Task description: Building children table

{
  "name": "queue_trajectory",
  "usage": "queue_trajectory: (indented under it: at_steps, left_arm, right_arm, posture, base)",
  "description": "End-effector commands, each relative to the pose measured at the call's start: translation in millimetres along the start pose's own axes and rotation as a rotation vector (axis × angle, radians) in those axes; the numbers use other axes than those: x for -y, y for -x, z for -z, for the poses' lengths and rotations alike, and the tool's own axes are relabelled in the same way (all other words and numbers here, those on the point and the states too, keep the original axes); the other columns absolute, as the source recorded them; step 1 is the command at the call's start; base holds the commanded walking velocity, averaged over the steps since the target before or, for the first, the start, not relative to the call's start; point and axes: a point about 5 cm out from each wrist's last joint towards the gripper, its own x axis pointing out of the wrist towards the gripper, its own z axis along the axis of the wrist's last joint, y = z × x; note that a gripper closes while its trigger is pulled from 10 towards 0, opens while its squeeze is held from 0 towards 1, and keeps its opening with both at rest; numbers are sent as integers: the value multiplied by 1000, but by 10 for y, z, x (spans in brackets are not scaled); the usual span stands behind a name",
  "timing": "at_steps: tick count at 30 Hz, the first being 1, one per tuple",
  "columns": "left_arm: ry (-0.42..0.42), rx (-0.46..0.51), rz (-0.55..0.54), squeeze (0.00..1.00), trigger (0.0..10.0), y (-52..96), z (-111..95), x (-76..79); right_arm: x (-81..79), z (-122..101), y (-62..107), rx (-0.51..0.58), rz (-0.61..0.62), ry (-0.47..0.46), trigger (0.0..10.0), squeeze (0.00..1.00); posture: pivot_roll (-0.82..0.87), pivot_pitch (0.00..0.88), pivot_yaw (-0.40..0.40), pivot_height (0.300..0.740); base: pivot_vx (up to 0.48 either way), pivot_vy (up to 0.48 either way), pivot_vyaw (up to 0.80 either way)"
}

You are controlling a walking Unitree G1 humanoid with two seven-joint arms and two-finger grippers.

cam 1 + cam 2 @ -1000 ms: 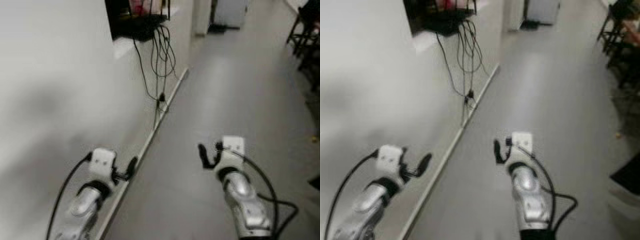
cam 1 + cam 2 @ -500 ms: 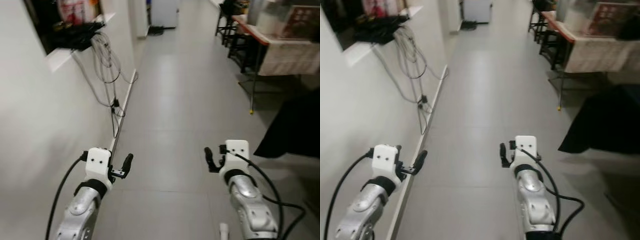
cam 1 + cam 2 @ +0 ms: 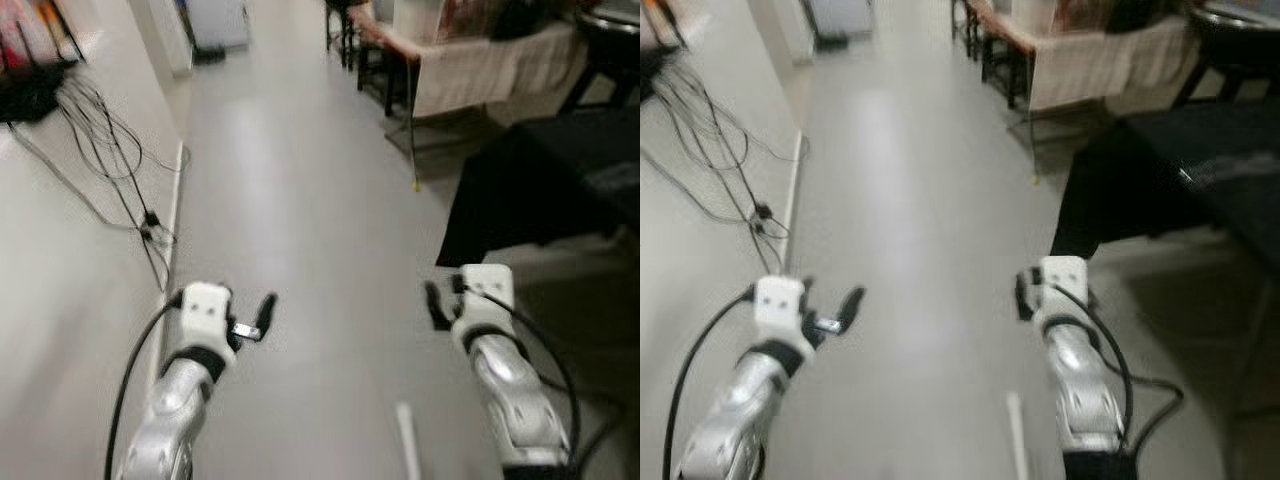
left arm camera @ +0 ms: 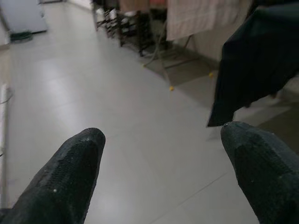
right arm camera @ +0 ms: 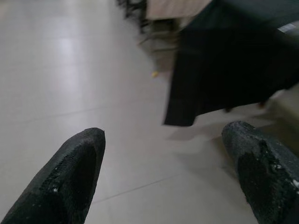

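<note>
The robot stands in a grey-tiled corridor, with both arms held forward at about the same height and nothing in either of them. The left gripper (image 3: 262, 318) has its two black fingers (image 4: 70, 172) spread wide apart, with only bare floor (image 3: 290, 180) between them; the right gripper (image 3: 436, 306) is spread wide in the same way, also empty. No part of the children table can be recognised with certainty. The only candidate is a thin white stick-like piece (image 3: 408, 440) on the floor just in front of the robot, between the arms and closer to the right arm; its long axis runs roughly along the corridor, but it is blurred and I cannot tell what it is. To the right there is a black cloth-covered table (image 3: 540, 190), and further ahead a table with a light cloth (image 3: 470, 60). Cables (image 3: 100, 150) hang on the left wall. I judge the robot must first find the parts before any grasp.
</note>
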Motion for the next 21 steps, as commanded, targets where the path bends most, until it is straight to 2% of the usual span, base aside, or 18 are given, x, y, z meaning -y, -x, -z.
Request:
queue_trajectory:
  at_steps: [1, 5, 12, 21]
  left_arm:
    - [-1, -30, -29, 0, 10000, 51, 67, -78]
    - [0, -30, -30, 0, 10000, 51, 70, -80]
    - [0, -31, -39, 0, 10000, 49, 73, -90]
    - [16, -32, -47, 0, 10000, 59, 77, -116]
  right_arm:
    - [-104, 45, 9, -21, -37, 1, 10000, 0]
    - [-144, 56, -11, -34, -73, 29, 10000, 0]
    - [-181, 89, -32, -68, -135, 28, 10000, 0]
    - [-40, 110, -96, -110, -70, 98, 10000, 0]
  posture:
    - [24, 102, 43, 740]
    - [23, 101, 43, 740]
    - [18, 94, 48, 730]
    - [19, 91, 41, 700]
  base:
    - [0, 0, 0]
    - [0, 0, 0]
    - [0, 0, 0]
    - [0, 0, 0]
